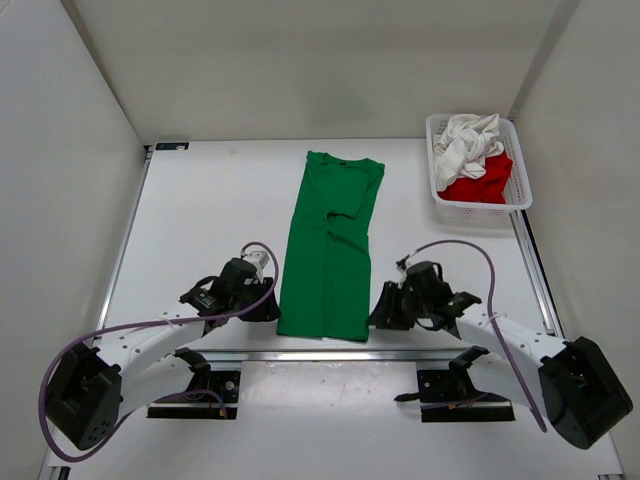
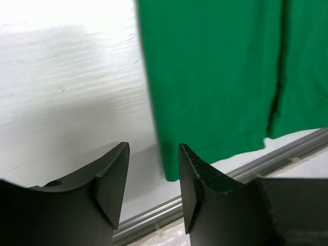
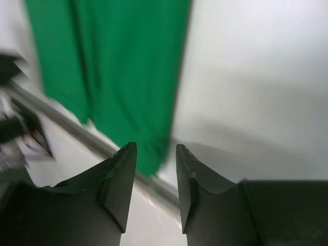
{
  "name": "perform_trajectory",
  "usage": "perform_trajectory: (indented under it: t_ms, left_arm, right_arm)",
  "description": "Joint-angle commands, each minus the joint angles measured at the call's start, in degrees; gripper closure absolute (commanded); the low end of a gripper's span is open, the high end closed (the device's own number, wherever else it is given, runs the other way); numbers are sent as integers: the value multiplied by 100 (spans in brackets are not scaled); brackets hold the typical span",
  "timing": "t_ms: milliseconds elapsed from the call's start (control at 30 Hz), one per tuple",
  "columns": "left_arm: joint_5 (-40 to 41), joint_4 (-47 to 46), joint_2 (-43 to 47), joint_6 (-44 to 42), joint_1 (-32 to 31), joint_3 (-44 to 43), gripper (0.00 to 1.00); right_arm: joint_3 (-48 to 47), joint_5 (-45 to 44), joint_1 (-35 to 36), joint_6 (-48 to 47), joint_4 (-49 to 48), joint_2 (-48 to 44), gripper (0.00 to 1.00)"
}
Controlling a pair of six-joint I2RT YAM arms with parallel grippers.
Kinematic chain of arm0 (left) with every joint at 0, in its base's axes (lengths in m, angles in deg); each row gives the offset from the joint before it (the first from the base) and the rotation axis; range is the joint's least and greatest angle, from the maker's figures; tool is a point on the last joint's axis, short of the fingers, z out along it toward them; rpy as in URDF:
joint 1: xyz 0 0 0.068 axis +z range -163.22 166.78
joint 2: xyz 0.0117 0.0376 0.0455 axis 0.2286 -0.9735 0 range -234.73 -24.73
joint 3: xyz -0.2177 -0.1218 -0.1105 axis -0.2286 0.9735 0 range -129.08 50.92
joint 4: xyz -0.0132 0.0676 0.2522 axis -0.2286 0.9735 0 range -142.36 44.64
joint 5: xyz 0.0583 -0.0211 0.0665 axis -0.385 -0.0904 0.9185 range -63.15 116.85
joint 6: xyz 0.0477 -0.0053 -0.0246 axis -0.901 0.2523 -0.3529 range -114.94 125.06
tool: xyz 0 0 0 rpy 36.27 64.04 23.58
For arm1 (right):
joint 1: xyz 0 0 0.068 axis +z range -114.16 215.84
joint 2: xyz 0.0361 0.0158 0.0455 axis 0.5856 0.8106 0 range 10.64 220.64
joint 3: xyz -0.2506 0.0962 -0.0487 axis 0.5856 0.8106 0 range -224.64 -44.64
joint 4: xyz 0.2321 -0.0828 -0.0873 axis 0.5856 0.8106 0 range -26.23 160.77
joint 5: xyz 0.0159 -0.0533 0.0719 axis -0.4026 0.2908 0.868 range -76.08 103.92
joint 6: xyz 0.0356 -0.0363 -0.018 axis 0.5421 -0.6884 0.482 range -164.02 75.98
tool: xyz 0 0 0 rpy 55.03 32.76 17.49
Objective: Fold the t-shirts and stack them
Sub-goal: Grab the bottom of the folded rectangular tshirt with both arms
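Observation:
The green t-shirt point(image 1: 330, 250) lies folded lengthwise into a long strip on the table, collar at the far end. It also shows in the left wrist view point(image 2: 215, 77) and the right wrist view point(image 3: 118, 66). My left gripper point(image 1: 268, 305) is open and empty, just off the shirt's near left corner point(image 2: 154, 154). My right gripper point(image 1: 382, 310) is open and empty beside the near right corner point(image 3: 156, 154). The white t-shirt point(image 1: 466, 143) and the red t-shirt point(image 1: 482, 180) lie crumpled in the basket.
A white mesh basket point(image 1: 512, 200) stands at the far right of the table. A metal rail point(image 1: 300, 354) runs along the table's near edge, just below the shirt's hem. White walls enclose the table on three sides.

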Motion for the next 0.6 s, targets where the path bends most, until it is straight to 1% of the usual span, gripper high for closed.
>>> perform_trajectory:
  t_ms: [0,67,133,200,300,433,500,533,567]
  left_arm:
    - [205,227,114,2,-52,63,46]
    - [100,279,96,37,-175,107,46]
    - [126,341,78,64,-263,81,47]
    - [196,333,140,169,-387,177,46]
    - [12,228,17,195,-308,265,44]
    - [-85,-80,-150,327,-457,397,43]
    - [-173,-264,-229,371,-483,423,44]
    - [-208,-256,-281,406,-483,432,44]
    - [-252,-291,-317,398,-518,415,46]
  right_arm:
    - [260,-358,604,401,606,-262,65]
    - [392,-350,728,568,580,-437,64]
    - [515,-166,780,656,405,-455,63]
    - [551,-183,816,665,343,-438,63]
    - [568,-33,772,665,114,-271,62]
    - [577,98,825,709,-202,-8,65]
    - [463,178,895,683,-352,185,69]
    - [428,169,930,674,-422,247,74]
    - [384,178,956,700,-431,326,80]
